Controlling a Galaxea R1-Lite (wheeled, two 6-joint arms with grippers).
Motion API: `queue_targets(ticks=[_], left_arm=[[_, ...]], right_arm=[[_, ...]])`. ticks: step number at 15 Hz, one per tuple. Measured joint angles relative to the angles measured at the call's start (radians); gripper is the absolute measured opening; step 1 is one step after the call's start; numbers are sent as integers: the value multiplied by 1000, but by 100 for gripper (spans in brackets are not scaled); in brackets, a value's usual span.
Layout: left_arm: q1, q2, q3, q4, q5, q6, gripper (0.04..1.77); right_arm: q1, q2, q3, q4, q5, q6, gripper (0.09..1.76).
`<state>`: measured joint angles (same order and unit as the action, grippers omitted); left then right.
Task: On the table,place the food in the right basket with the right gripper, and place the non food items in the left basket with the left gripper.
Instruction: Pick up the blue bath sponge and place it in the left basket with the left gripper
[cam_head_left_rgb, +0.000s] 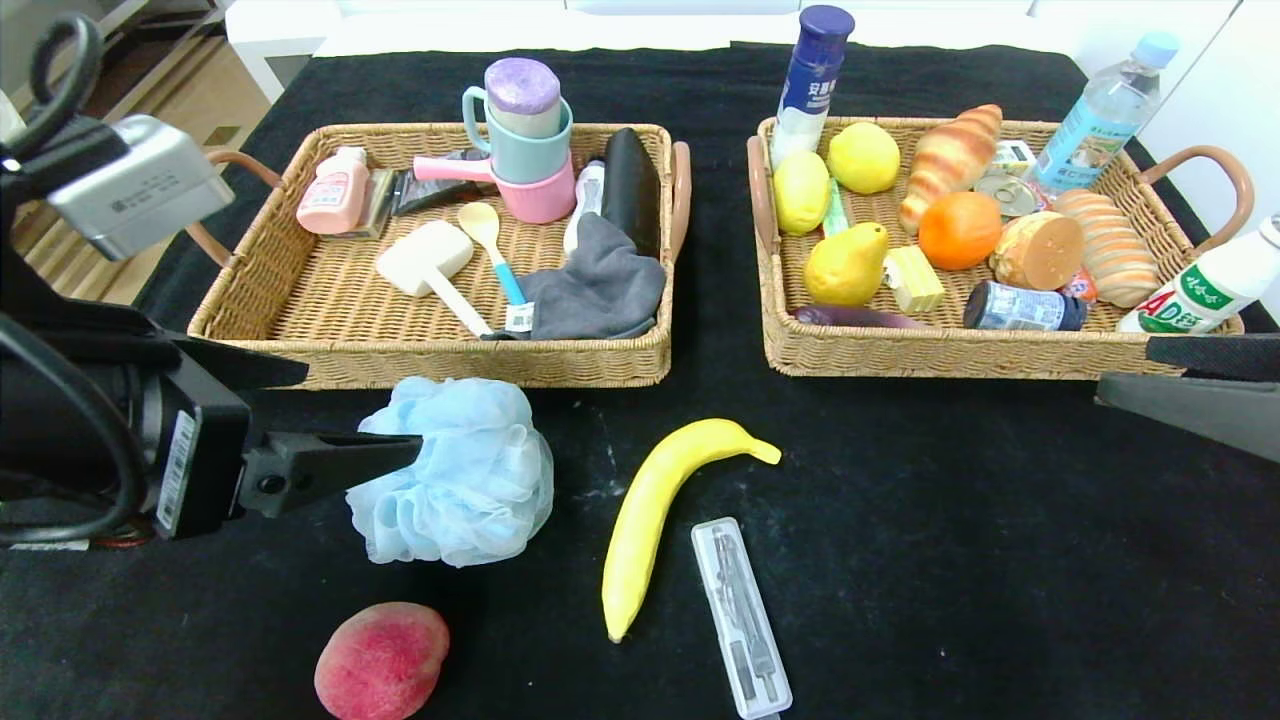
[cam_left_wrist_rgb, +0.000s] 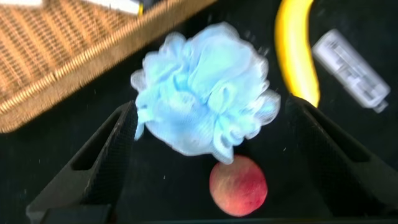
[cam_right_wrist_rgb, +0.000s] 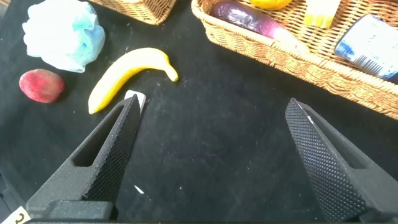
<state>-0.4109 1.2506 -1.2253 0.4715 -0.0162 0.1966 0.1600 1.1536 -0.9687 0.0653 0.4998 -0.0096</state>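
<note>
The bath pouf lies on the table before the left basket, framed by my wide-apart left gripper, which must next move down to it; my right gripper idles open.

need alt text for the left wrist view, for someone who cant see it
The left gripper, fingers open, straddles a fluffy light-blue bath pouf on the black table. A red-pink peach lies just beside the pouf; a banana, a clear compass case and a wicker basket's corner lie beyond.
</note>
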Motion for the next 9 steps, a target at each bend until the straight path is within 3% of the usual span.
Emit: queue_targets(ticks=[3,6,9], left_arm=[[0,84,-89,116,18,-14,172],[0,156,-131,142,26,-26,172],[-8,219,-141,143,77,-30,172]], right_arm=[[-1,1,0,0,0,-1,171],[-1,3,1,0,0,-1,171],[-1,5,1,0,0,-2,171]])
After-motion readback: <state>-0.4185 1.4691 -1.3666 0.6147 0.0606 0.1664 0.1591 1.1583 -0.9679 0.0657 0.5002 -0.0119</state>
